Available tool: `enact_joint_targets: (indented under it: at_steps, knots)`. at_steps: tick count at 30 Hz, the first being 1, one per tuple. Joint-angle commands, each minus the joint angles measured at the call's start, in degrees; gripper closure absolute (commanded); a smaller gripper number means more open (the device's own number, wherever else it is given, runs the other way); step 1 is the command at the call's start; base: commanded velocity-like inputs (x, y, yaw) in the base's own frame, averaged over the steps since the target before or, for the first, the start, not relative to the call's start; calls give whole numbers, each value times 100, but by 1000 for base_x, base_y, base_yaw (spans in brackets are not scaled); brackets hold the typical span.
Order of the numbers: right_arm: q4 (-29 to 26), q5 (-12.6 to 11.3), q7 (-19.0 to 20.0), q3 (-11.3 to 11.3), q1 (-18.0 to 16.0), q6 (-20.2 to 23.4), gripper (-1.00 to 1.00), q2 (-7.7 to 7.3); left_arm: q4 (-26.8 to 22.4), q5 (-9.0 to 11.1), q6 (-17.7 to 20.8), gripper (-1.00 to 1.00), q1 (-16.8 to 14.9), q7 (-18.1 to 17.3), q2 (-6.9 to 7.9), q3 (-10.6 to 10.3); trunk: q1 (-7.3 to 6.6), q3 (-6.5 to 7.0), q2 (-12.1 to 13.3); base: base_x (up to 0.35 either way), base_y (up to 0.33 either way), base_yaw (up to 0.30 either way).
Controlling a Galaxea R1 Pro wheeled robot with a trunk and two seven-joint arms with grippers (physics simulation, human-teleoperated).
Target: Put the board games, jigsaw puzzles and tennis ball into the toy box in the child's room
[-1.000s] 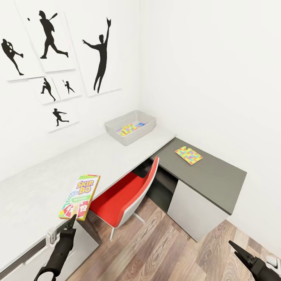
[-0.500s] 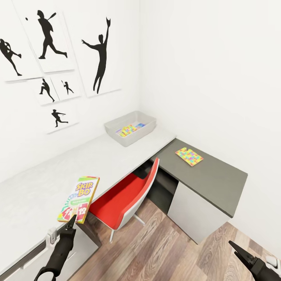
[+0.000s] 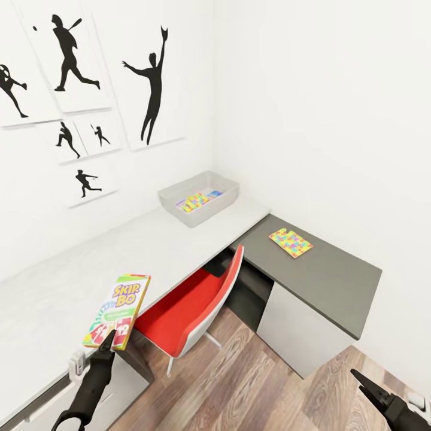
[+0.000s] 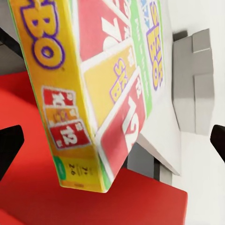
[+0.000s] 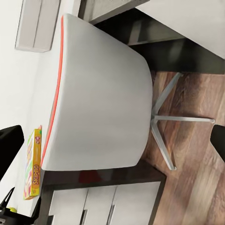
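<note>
A yellow-green-red Skip-Bo board game lies flat at the near left, over the near edge of the pale grey worktop. The light grey toy box sits at the far corner, holding a mosaic jigsaw puzzle and something blue. A second mosaic puzzle lies flat on the lower dark grey worktop to the right.

One Skip-Bo board game shows, at about eight o'clock in the head view. Two jigsaw puzzles are in sight: one jigsaw puzzle on the dark bench at about three o'clock, a second puzzle inside the toy box near twelve o'clock. One toy box, one red chair, one L-shaped bench. Six silhouette posters hang on the wall. Two tools: left tool, right tool.
</note>
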Motion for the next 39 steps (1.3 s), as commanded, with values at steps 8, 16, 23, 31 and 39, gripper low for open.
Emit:
enact_joint_targets:
  at_steps: [8, 16, 23, 31, 39]
  knots:
    - [-4, -34, -5, 0, -3, 39, -100, -2, 2, 50, 59, -100, -5, -16, -6, 111, 4, -9, -10, 39, -7, 0]
    - [-4, -34, -5, 2, -2, 39, -100, 1, 3, 48, 59, -100, -5, -16, -6, 123, 4, -9, -10, 47, -1, 0]
    - [-8, -34, -5, 2, -2, 39, -100, 2, 24, 45, 59, -100, -5, -16, -6, 124, 4, -9, -10, 53, 0, 0]
    - [-7, -34, -12, 2, -2, 39, -100, 2, 36, 43, 59, -100, -5, -16, -6, 125, 4, -9, -10, 44, 0, 0]
    - [-8, -37, -20, 2, -1, 39, -100, 2, 38, 41, 59, -100, -5, -16, -6, 126, 4, -9, -10, 6, 0, 0]
